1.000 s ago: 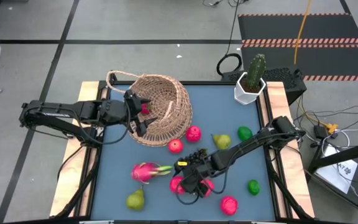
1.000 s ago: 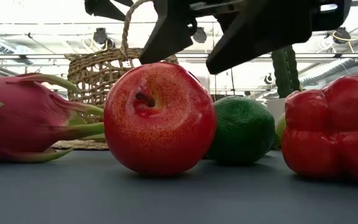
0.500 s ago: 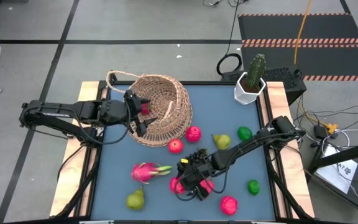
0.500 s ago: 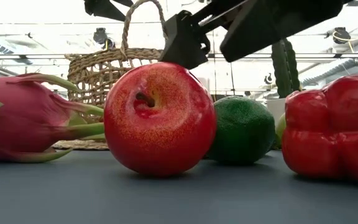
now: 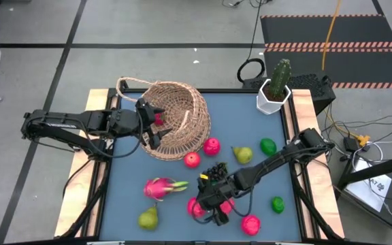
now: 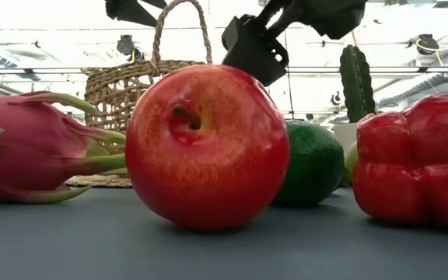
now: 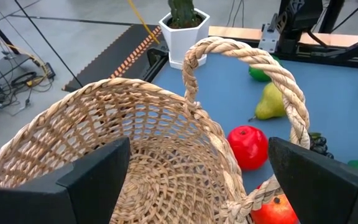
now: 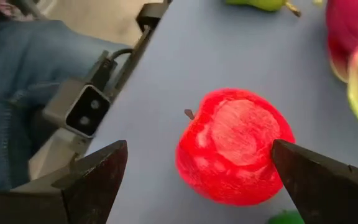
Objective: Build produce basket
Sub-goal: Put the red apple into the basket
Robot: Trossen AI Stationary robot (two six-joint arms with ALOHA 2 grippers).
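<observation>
The tan wicker basket (image 5: 175, 121) stands at the table's far left, its loop handle (image 7: 272, 68) up. My left gripper (image 5: 152, 124) hangs open over the basket's left rim, its fingers clear of the weave (image 7: 166, 155). My right gripper (image 5: 205, 209) is open near the front edge, slanting down. Its fingers straddle a red apple (image 8: 235, 146) that rests on the table. Loose produce lies around. There is a dragon fruit (image 5: 160, 187), two pears (image 5: 148, 218) (image 5: 242, 154), limes (image 5: 268, 145) (image 5: 278, 204), grapes (image 5: 215, 170), a red pepper (image 6: 418, 163) and red and pink round fruits (image 5: 211, 145) (image 5: 250, 223). My right gripper has one finger (image 6: 255, 48) close against the apple's upper far side (image 6: 247, 82), slanting down from the far right. The low view does not settle whether it touches. The apple sits on the table.
A white pot with a cactus (image 5: 275, 88) stands at the far right corner. A small camera mount (image 8: 82, 109) sits at the near edge. A person's leg in jeans (image 8: 17, 74) shows beyond the near edge. Bare blue table (image 5: 124, 184) lies left of the dragon fruit.
My right gripper has rolled about its own pointing line above the apple and stayed open. The apple has rolled a little toward the near edge, its stem dimple turning upward. The left arm and the basket have kept still.
</observation>
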